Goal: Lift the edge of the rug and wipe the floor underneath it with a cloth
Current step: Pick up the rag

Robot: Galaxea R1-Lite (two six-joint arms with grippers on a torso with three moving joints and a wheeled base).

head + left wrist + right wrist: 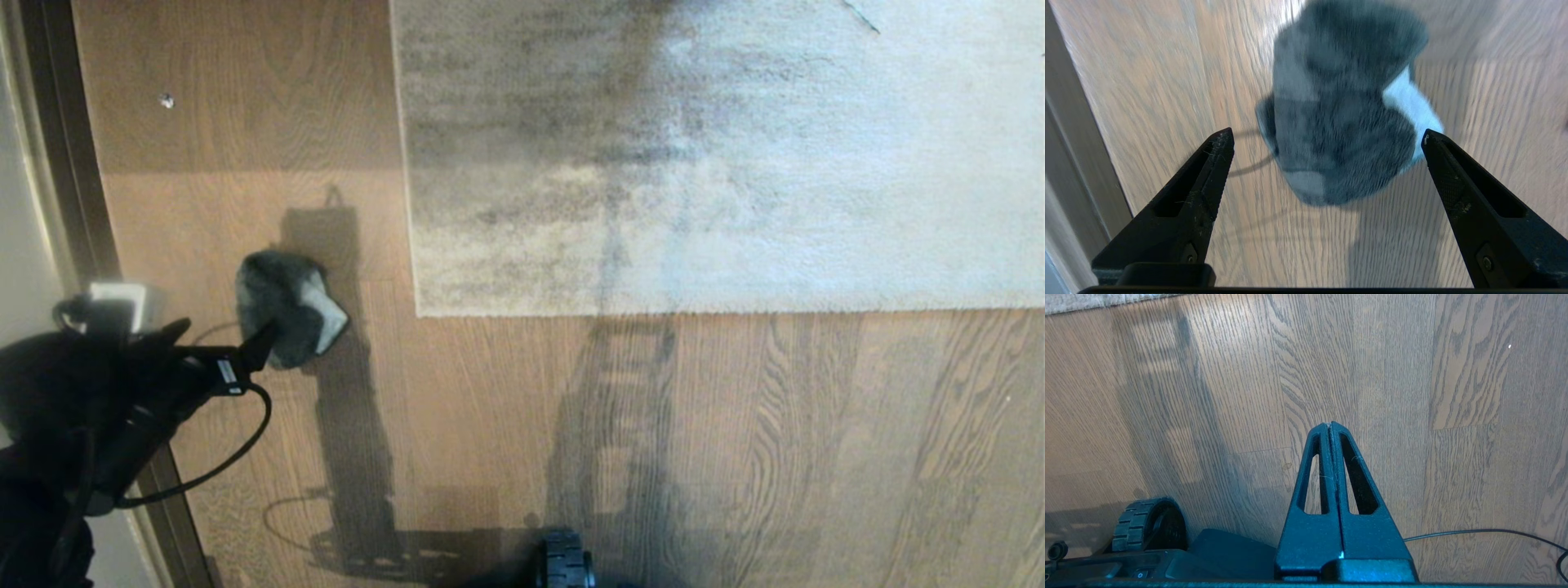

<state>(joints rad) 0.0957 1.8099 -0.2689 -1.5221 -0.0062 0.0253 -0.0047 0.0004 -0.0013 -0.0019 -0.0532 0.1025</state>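
Near baseboard, 9 o'clock of rug edge (415, 245): cloth (286, 306) crumpled on floor (490, 425), white underside showing. Left pincer (1327, 139) spread wide, straddling cloth, gripping nothing. Right pincer (1329, 425) pressed closed, empty, above bare floor.

You can't read any words or numbers here. The small white sticker (227, 374) on the left arm has marks too tiny for you to read.
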